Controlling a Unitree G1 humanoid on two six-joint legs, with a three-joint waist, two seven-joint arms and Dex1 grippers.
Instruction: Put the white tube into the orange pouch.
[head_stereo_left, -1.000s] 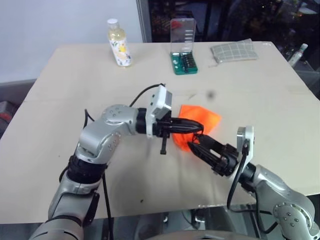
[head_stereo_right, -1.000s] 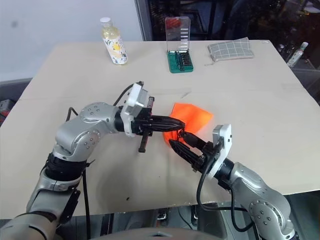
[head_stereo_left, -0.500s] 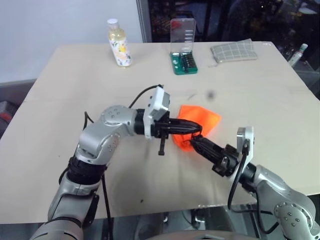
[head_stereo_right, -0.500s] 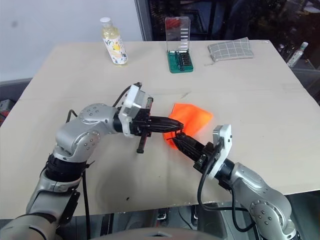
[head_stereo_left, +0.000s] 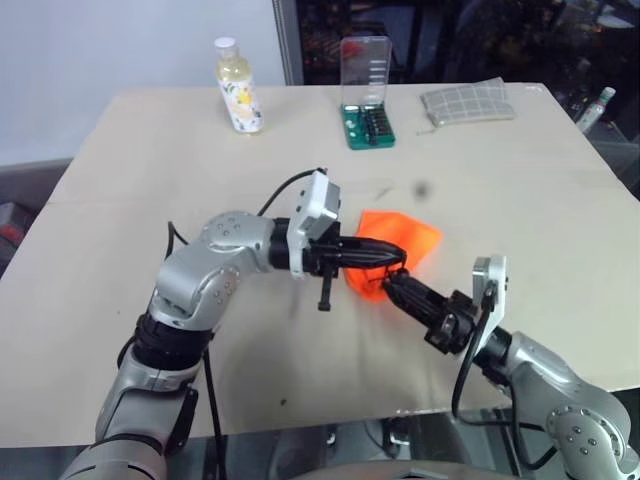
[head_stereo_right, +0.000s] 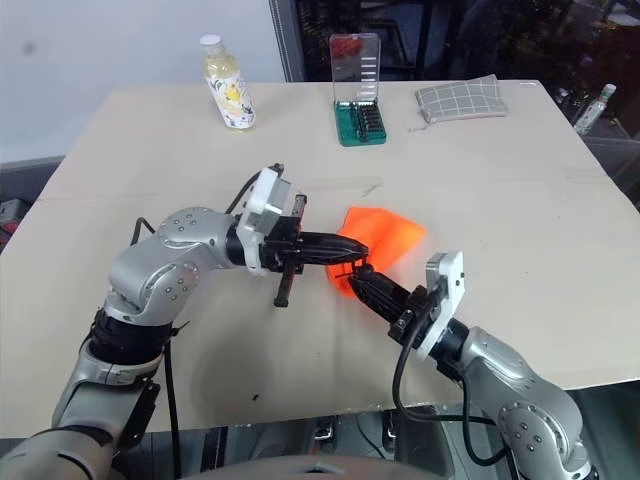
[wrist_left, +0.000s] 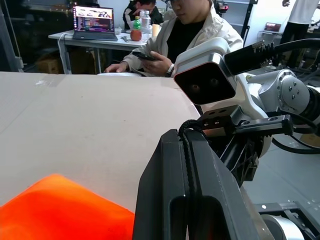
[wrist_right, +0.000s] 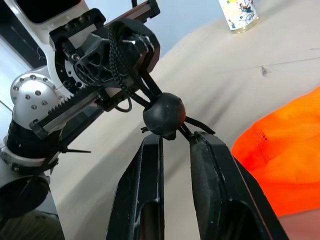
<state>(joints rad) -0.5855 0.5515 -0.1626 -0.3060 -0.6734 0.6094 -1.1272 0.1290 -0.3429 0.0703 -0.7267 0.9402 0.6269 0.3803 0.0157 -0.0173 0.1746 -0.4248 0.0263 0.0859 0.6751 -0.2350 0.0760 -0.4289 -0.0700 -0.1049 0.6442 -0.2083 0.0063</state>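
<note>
**Insp.:** Status, pouch first.

**Op.:** The orange pouch (head_stereo_left: 402, 243) lies mid-table (head_stereo_left: 520, 180), near edge lifted slightly at the grippers. Its black cord (wrist_right: 119, 52) runs up to a round black stopper bead (wrist_right: 164, 115).

**Insp.:** Change in last sec?

**Op.:** The right gripper (wrist_right: 175, 141) stood spread by the pouch mouth. It has since closed in and now has its fingertips at the bead, held apart. The left gripper (head_stereo_left: 392, 262) is unchanged, clenched on the cord loop, pointing across at the pouch.

**Insp.:** The white tube?

**Op.:** Neither gripper carries it. Whether it's already inside the pouch, I can't tell.

**Insp.:** Meaning?

**Op.:** My judgement: both grippers are on the drawstring, so I'm working the mouth, either opening it or cinching it. The insertion itself isn't confirmed.
</note>
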